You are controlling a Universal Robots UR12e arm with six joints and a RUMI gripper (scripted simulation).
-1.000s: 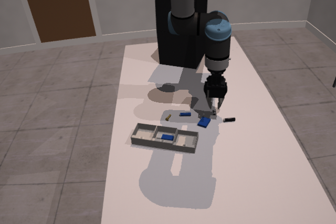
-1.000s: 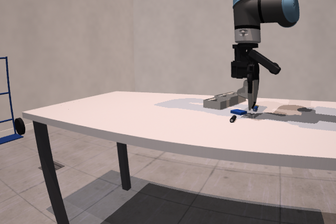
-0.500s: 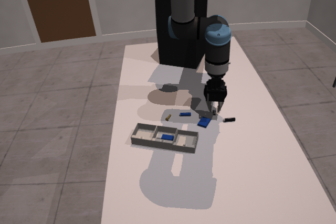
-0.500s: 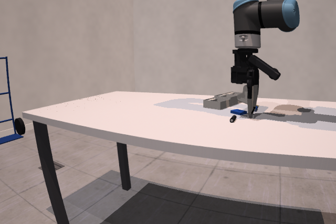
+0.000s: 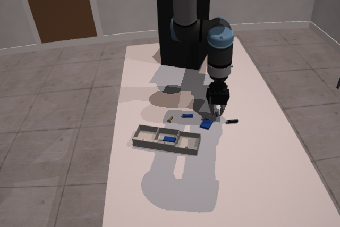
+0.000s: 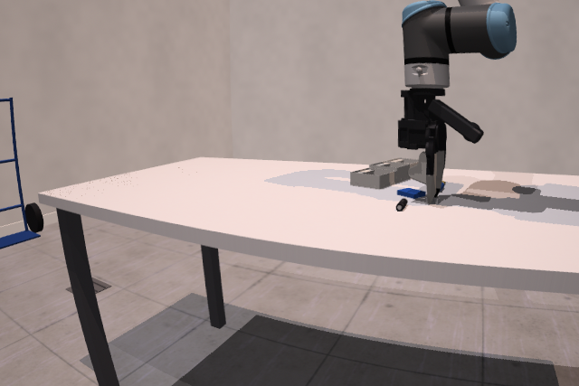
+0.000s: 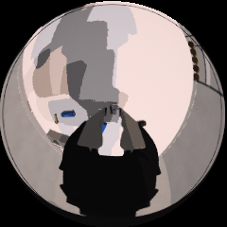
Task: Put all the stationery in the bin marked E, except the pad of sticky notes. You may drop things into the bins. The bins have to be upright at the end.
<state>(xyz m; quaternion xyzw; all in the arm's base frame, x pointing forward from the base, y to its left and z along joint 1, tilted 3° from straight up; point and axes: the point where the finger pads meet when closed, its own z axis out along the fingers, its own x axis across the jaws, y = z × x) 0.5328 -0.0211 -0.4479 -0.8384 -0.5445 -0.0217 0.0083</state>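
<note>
My gripper [image 5: 217, 114] stands upright with its fingertips down at the table top, narrowly open; it also shows in the side view [image 6: 434, 197]. In the wrist view a small grey item [image 7: 113, 110] lies at the fingertips; I cannot tell whether they touch it. A flat blue pad [image 5: 206, 123] lies just in front of the fingers. A small blue block [image 5: 187, 115] and a short brown piece [image 5: 170, 119] lie to the left. A black cylinder [image 5: 232, 121] lies to the right. The grey three-compartment bin [image 5: 166, 142] stands upright, with a blue item [image 5: 169, 139] in its middle compartment. I cannot read the bin letters.
The arm's black base [image 5: 183, 18] stands at the far end of the table. The table's right edge is a short way beyond the black cylinder. A blue trolley [image 6: 14, 176] stands on the floor at the far left of the side view.
</note>
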